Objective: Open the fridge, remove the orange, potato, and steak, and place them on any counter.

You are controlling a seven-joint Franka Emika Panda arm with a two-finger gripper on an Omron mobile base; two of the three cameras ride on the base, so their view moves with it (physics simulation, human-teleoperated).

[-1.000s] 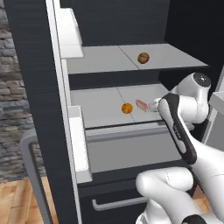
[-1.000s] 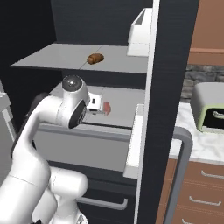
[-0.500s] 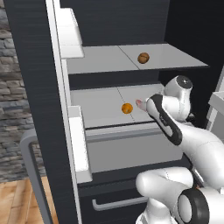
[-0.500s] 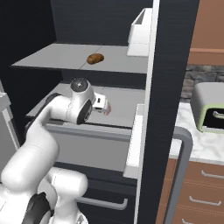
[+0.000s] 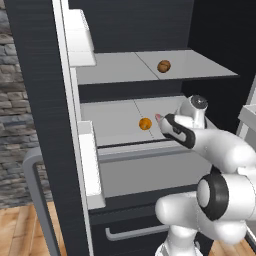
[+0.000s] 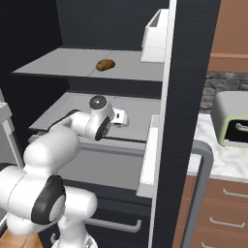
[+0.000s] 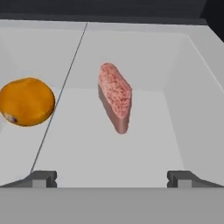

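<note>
- Since a second ago the arm has only shifted its pose over the middle shelf of the open fridge (image 5: pixel 60 125), wrist now turned toward the shelf's back
- Gripper (image 7: pixel 111 177) stands fully spread, nothing between its tips, both low at the edge of the hand view
- Steak (image 7: pixel 114 97) lies straight ahead of it, centred between the tips but apart from them, on the grey shelf floor
- Orange (image 7: pixel 27 101) sits to the steak's left, near it but not touching; in the left base view it shows beside the wrist (image 5: pixel 145 123)
- Potato (image 5: pixel 163 66) rests alone on the shelf above
- Counter (image 6: pixel 218 162) lies right of the fridge door
- Judgement: the steak looks like the first pick; nothing is out yet, so all three removals remain
</note>
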